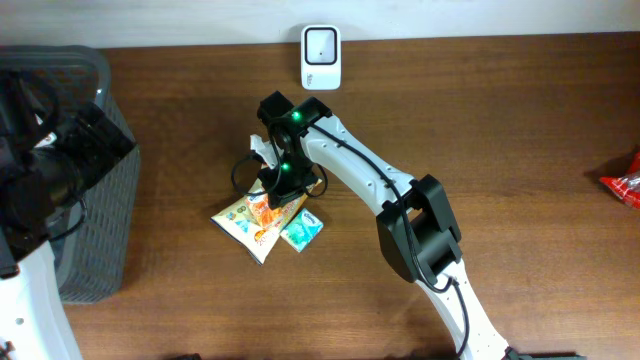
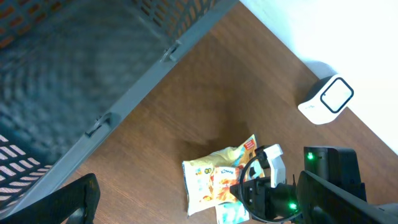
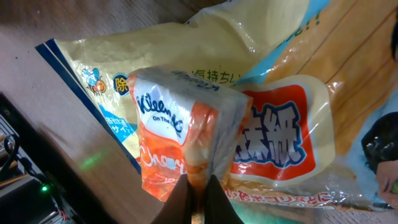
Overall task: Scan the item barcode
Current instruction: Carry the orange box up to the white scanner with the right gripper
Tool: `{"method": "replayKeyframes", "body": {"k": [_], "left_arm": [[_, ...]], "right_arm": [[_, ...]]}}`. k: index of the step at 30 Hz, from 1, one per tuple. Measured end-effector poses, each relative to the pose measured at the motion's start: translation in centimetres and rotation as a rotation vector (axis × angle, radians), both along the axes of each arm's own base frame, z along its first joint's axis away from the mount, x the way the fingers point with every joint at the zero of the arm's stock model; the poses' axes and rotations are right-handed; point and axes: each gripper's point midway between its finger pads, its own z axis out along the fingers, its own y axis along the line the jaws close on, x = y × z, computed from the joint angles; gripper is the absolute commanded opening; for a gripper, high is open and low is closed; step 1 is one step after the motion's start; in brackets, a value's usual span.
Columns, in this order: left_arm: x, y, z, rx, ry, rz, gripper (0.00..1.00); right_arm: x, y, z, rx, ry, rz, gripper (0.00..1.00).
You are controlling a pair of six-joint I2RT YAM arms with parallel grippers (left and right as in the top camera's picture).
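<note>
The right tool [image 3: 198,186] is pinched shut on the tissue pack [image 3: 186,134], atop a larger packet at the centre of the counter [image 1: 520,120]; the left tool [image 1: 95,140] hangs open at far left. The grasp looks made, so the next move is likely to lift the pack and turn its barcode toward the scanner [image 1: 320,56] at top centre.

The right arm [image 1: 350,165] is built of slim white links joined by black housings, with a bulky black block [image 1: 420,235] partway along it and a thin black cable [image 1: 352,152] running over the white shell. Two green lights [image 1: 297,118] glow on the black wrist parts, and a second dark wire [image 1: 237,176] loops out beside them. The right gripper's fingers [image 3: 180,202] are narrow and dark. The left arm [image 1: 28,295] shows a white link beneath boxy black housings, and the left gripper's fingers [image 2: 71,202] are matte black.
</note>
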Motion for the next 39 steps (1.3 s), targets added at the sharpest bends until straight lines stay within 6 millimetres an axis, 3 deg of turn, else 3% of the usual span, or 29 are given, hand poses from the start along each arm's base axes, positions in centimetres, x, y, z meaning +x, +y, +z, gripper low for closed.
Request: {"method": "replayKeyframes", "body": {"k": [7,13,17,21,24,28,31,37,39], "left_arm": [[0.0,0.0,0.0,0.0,0.0,0.0,0.99],[0.0,0.0,0.0,0.0,0.0,0.0,0.99],[0.0,0.0,0.0,0.0,0.0,0.0,0.99],[0.0,0.0,0.0,0.0,0.0,0.0,0.99],[0.0,0.0,0.0,0.0,0.0,0.0,0.99],[0.0,0.0,0.0,0.0,0.0,0.0,0.99],[0.0,0.0,0.0,0.0,0.0,0.0,0.99],[0.0,0.0,0.0,0.0,0.0,0.0,0.99],[0.0,0.0,0.0,0.0,0.0,0.0,0.99]], "right_arm": [[1.2,-1.3,0.4,-0.067,-0.036,-0.044,0.04],[6.1,-4.1,4.7,-0.137,-0.222,-0.117,0.04],[11.4,-6.7,8.0,-0.251,-0.488,-0.214,0.04],[18.2,-9.1,11.5,-0.386,-0.844,-0.348,0.04],[22.4,-9.6,15.1,-0.405,-1.076,-0.408,0.04],[25.7,-9.8,18.1,-0.378,-1.257,-0.463,0.04],[28.1,-11.2,18.3,-0.353,-1.318,-0.459,0.04],[32.3,-14.4,15.3,-0.278,-1.379,-0.355,0.04],[32.8,-15.3,14.1,-0.276,-1.383,-0.322,0.04]]}}
